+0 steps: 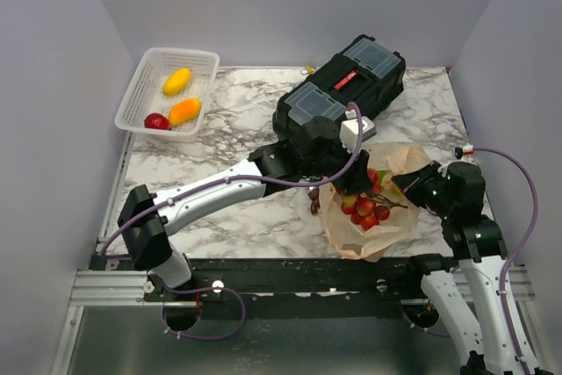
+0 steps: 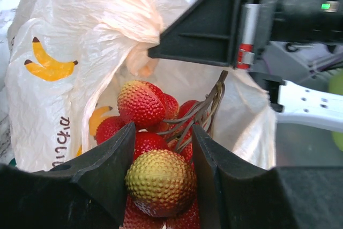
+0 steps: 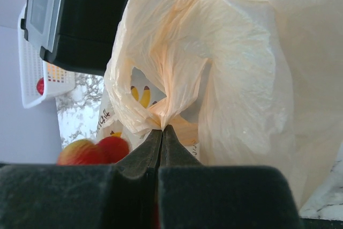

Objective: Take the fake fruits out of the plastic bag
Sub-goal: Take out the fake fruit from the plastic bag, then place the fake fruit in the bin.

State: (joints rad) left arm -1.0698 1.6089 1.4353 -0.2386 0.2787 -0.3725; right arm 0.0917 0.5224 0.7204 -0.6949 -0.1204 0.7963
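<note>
The pale-orange plastic bag (image 1: 402, 159) lies at the near right of the table with its mouth open toward the left. A red berry cluster (image 1: 366, 208) is being lifted out of it. My left gripper (image 1: 356, 183) holds the cluster at the mouth. In the left wrist view its fingers (image 2: 161, 132) press both sides of a bumpy yellow-red berry (image 2: 159, 182) of the cluster, with the bag (image 2: 80, 36) around it. My right gripper (image 1: 407, 183) is shut on a pinched fold of the bag's edge (image 3: 162, 128) and holds the bag (image 3: 236, 79) up.
A white mesh basket (image 1: 147, 66) at the back left holds a yellow fruit (image 1: 176, 82), an orange fruit (image 1: 184, 111) and a red apple (image 1: 157, 121). A black toolbox (image 1: 342, 94) stands just behind the bag. A small dark piece (image 1: 313, 200) lies left of the bag.
</note>
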